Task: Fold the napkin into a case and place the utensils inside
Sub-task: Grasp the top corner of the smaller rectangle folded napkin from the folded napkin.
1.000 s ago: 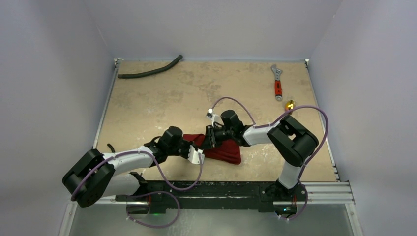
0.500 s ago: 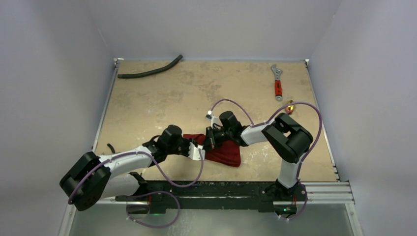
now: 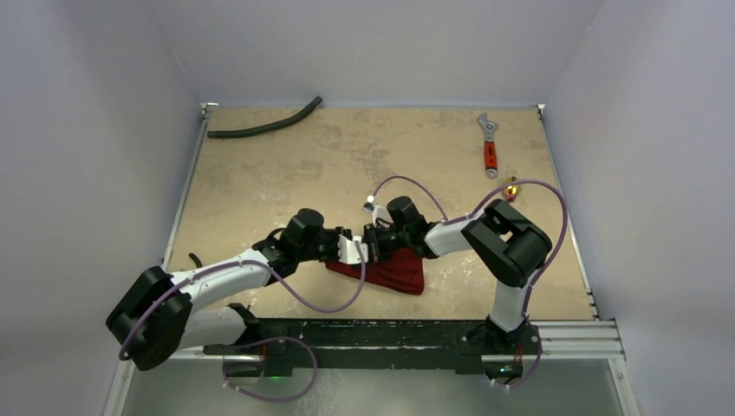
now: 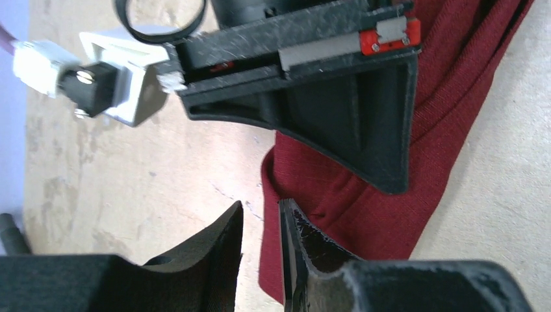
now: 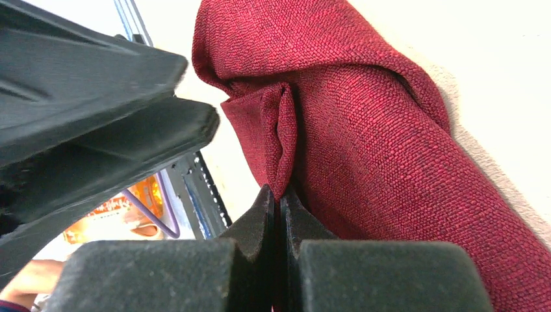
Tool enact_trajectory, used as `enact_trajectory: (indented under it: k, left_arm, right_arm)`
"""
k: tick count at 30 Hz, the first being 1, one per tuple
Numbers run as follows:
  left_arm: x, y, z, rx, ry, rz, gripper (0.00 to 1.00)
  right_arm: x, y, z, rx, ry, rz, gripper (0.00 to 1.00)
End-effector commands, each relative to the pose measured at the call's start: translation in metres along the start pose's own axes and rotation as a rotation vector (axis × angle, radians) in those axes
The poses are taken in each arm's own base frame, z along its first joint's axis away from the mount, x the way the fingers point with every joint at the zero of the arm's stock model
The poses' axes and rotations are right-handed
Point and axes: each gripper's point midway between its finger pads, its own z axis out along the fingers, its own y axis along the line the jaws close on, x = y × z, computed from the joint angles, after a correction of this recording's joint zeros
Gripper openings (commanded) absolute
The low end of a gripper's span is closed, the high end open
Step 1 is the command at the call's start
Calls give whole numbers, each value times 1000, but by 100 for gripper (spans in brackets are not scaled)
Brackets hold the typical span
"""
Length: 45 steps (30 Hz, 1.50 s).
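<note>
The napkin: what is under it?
Around the napkin only bare table shows. Its bunched folds cover whatever lies beneath; nothing sticks out. The right gripper pinches one fold.

Tan mottled tabletop [image 3: 286, 173]; pale lavender walls [image 3: 390, 43] enclosing it.
</note>
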Motion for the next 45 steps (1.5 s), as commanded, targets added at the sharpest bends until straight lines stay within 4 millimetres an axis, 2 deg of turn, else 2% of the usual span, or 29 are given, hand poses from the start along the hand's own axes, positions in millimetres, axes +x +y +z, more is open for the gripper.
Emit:
enact_trajectory:
  k: [1, 5, 12, 17, 23, 27, 33, 37, 38, 39, 41, 45]
  left_arm:
    - [10, -12, 3, 40, 26, -6, 27]
    - [14, -11, 4, 25, 47, -56, 34]
    - [21, -22, 1, 55, 92, -158, 40]
    - [36, -25, 1, 17, 157, -198, 42]
    - [38, -14, 3, -60, 163, -234, 35]
    - [35, -19, 9, -33, 137, -263, 29]
    - [41, -30, 12, 13, 162, -260, 30]
    - [43, -30, 13, 11, 172, -256, 30]
    - [43, -29, 13, 10, 171, -256, 27]
    - [42, -28, 14, 8, 169, -252, 21]
    - [41, -24, 14, -4, 168, -242, 0]
    - [38, -16, 14, -37, 153, -233, 0]
  right_arm:
    - [-3, 5, -5, -18, -10, 1, 0]
    - [-4, 5, -5, -19, -13, 5, 0]
    - [-5, 5, -5, -23, -6, 9, 0]
    - [-5, 3, -3, -22, 1, 12, 0]
    - [-6, 4, -3, -23, 5, 12, 0]
    - [-4, 2, -2, -13, 16, 14, 0]
    - [-6, 2, -2, -7, 25, 1, 0]
    - [-5, 2, -1, -15, 29, 0, 0]
    - [-4, 2, -1, -17, 30, 1, 0]
    - [-3, 2, -1, -19, 31, 2, 0]
    - [-3, 2, -1, -22, 34, 5, 0]
    - [-5, 2, -2, -16, 35, 13, 0]
